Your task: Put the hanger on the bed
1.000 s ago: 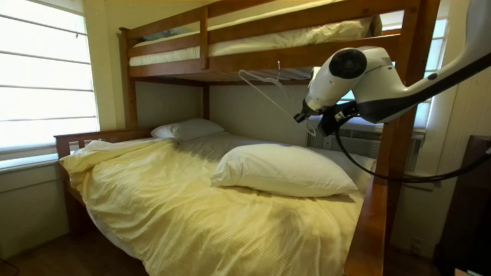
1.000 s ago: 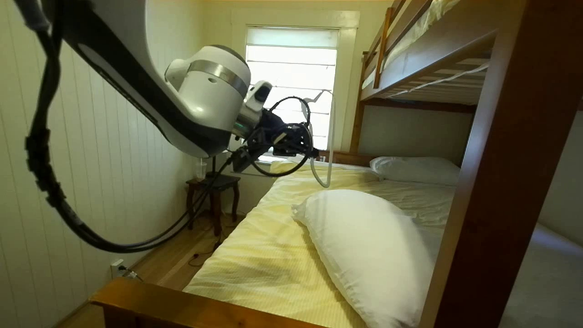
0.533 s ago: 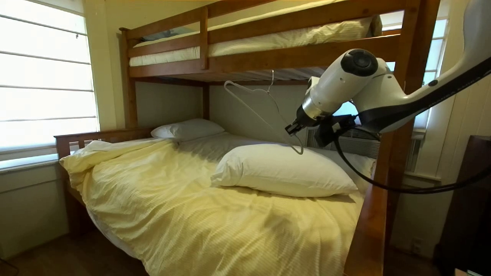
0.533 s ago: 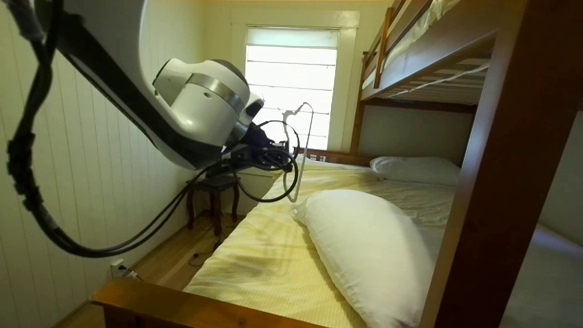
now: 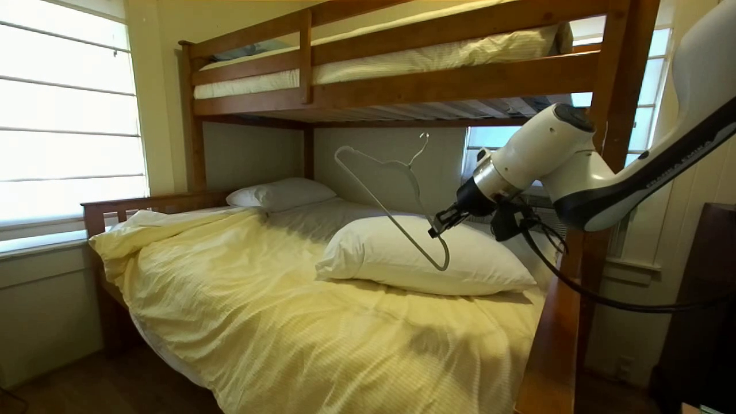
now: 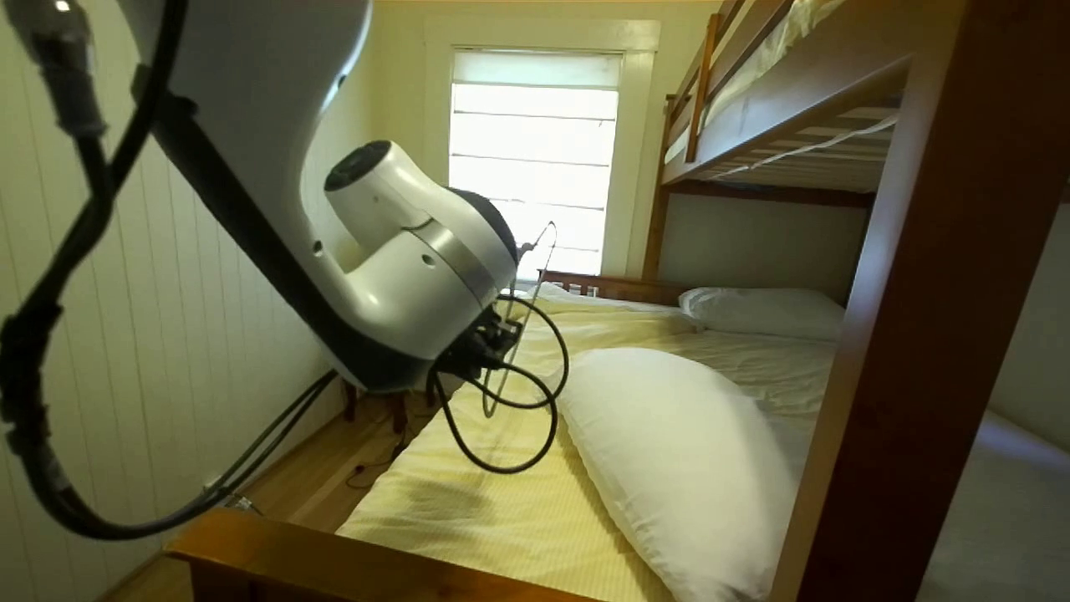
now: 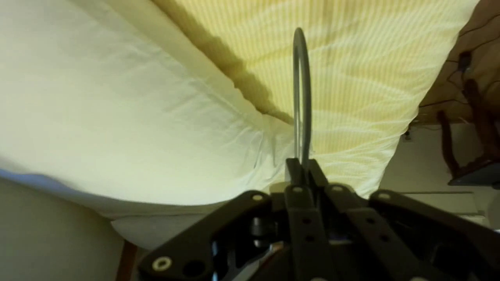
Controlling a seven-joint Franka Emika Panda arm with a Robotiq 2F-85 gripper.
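The hanger (image 5: 414,184) is a thin pale triangle with a small metal hook at its top. My gripper (image 5: 437,227) is shut on it near one lower corner, and the rest slants up and away. In the wrist view the hanger (image 7: 307,97) stands edge-on between the two fingertips of the gripper (image 7: 306,168). The bed (image 5: 259,299) is the lower bunk with a pale yellow comforter; it also shows below the hanger in the wrist view (image 7: 359,78). The hanger is in the air above the bed. In an exterior view the arm partly hides the hanger (image 6: 526,248).
A large white pillow (image 5: 425,256) lies on the bed near the gripper. Another pillow (image 5: 282,194) lies at the far end. The upper bunk's rail (image 5: 460,80) is overhead. A wooden post (image 6: 911,334) and end board (image 6: 334,556) border the bed. A cable (image 6: 501,468) loops by the gripper.
The arm and gripper have moved down, bringing the hanger lower toward the bed. The hanger has tilted, its hook now leaning toward the arm. It stays held throughout.
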